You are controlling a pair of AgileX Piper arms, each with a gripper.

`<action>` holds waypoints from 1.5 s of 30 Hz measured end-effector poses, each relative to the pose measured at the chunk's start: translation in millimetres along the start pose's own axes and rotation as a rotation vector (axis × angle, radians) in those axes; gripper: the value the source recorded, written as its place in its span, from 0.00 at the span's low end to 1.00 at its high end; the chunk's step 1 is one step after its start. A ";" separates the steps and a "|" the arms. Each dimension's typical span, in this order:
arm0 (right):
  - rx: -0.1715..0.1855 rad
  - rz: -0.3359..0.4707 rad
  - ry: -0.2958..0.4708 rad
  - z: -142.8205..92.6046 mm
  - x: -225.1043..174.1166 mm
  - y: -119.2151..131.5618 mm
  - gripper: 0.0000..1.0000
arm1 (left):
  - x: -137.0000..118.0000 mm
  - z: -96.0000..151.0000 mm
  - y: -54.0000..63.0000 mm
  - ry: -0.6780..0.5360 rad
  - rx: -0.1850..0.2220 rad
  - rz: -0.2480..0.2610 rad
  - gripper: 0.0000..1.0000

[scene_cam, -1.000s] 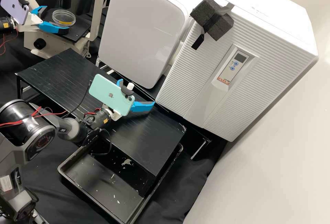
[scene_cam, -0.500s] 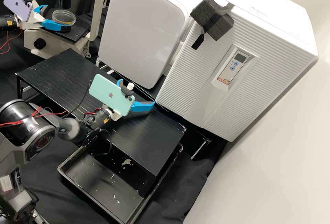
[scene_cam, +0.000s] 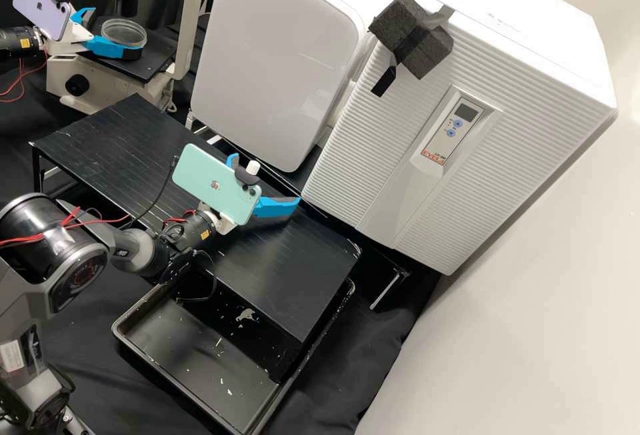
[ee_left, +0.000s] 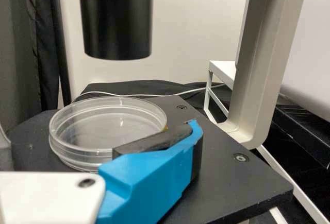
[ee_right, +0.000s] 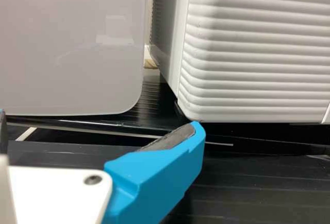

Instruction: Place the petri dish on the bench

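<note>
Petri dish (ee_left: 108,123), clear, round, shallow-walled, rests on flat black microscope stage (ee_left: 227,177), beside left claw (scene_cam: 119,32), fingers spread wide. Right claw (scene_cam: 267,178): likewise wide.

Your clear, round petri dish (scene_cam: 125,33) lies level on the black stage (scene_cam: 155,67), between your left pincer's (scene_cam: 118,31) parted fingers.

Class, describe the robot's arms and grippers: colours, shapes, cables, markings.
Dark grey, rounded arm sections with black joints, red wires and yellow labels. The left gripper and right gripper have white bodies, bent blue fingers and dark pads, with lilac and mint phones mounted, respectively.
</note>
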 end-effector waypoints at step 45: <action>0.000 0.000 0.000 0.0 0.0 0.0 1.00 | -2.8 -7.9 1.4 0.013 -0.031 0.024 0.00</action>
